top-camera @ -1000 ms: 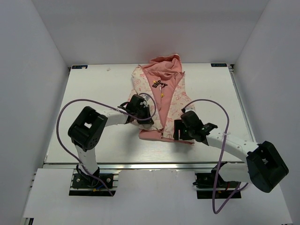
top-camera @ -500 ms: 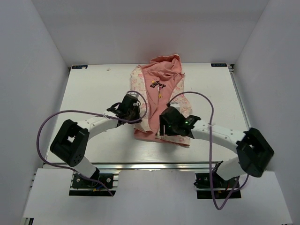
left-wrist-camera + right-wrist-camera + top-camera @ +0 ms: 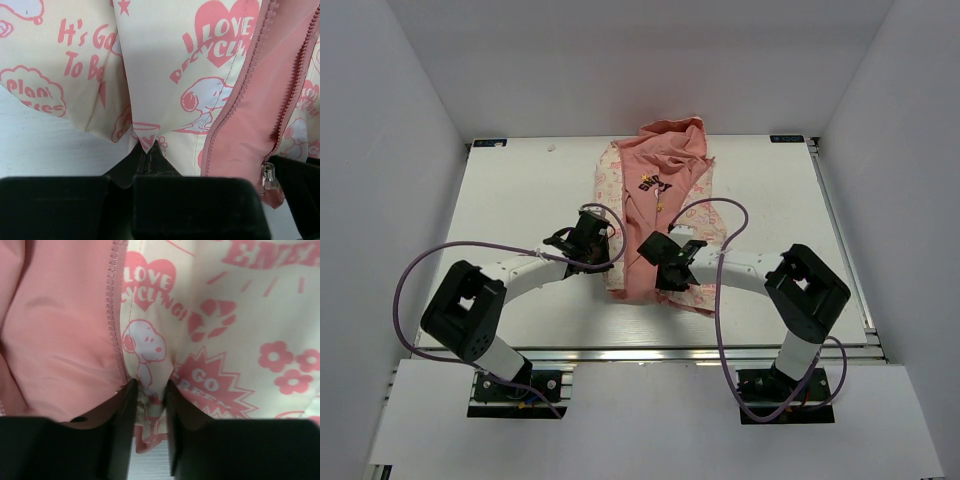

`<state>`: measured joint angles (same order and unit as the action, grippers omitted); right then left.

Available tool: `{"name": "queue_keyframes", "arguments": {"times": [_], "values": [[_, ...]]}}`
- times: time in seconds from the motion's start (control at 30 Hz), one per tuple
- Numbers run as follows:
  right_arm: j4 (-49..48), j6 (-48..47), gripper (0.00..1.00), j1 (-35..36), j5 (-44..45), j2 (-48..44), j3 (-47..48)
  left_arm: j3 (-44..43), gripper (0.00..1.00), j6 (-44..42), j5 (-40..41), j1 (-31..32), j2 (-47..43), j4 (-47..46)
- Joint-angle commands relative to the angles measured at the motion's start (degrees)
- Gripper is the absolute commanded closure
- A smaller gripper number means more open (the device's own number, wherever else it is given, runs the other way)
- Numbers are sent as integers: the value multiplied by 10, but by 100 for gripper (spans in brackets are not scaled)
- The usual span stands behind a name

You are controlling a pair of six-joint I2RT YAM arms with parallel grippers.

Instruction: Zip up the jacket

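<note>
While the left pincer (image 3: 148, 152) pinches the jacket (image 3: 165, 75), right pincer (image 3: 150, 387) is closing on it.

I am seeing the jacket (image 3: 655, 215) showing as soft matt cloth: its cream shell is looking smooth under the pink print, and the salmon lining (image 3: 55, 340) is giving off a faint sheen. Toward four o'clock in the left wrist view, the zipper teeth (image 3: 235, 100) are looking like pink plastic and the pull (image 3: 268, 176) is glinting like metal. The fingers (image 3: 122, 430) of the right gripper (image 3: 148, 395) are reading as matt black plastic. The table (image 3: 520, 200) is looking smooth, matt white.
</note>
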<state>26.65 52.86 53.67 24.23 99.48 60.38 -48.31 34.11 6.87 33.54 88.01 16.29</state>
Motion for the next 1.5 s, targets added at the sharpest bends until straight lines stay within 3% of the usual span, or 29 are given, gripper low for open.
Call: {"name": "queue_keyframes", "arguments": {"times": [0.0,0.13,0.53,0.63,0.7,0.77,1.0,1.3,1.37,1.43,1.47], "values": [[25,27,70,6,26,1,9,8,100,-1,5,-2,-27,1],[39,15,74,7,37,-46,3,11,100,-13,-13,-2,-34,-8],[50,-39,69,4,6,-135,-50,14,100,-22,-26,-2,-37,-14],[37,-58,81,4,-4,-138,-57,15,100,-26,-31,-2,-38,-14],[17,-77,69,3,-31,-139,-61,16,100,-29,-40,-2,-37,-16],[-4,-91,51,3,-45,-138,-62,19,100,-29,-44,-2,-38,-21],[-34,-104,38,3,-45,-122,-58,23,100,-29,-56,-2,-37,-26],[-7,-65,42,3,-10,-73,-45,26,100,-30,-63,-2,-43,-30],[-5,-62,48,2,-10,-68,-47,27,100,-30,-63,-2,-45,-29],[-6,-59,66,2,-13,-71,-49,24,100,-30,-64,-2,-47,-28],[-9,-60,68,2,-15,-78,-52,23,100,-30,-67,-2,-48,-26]]}}
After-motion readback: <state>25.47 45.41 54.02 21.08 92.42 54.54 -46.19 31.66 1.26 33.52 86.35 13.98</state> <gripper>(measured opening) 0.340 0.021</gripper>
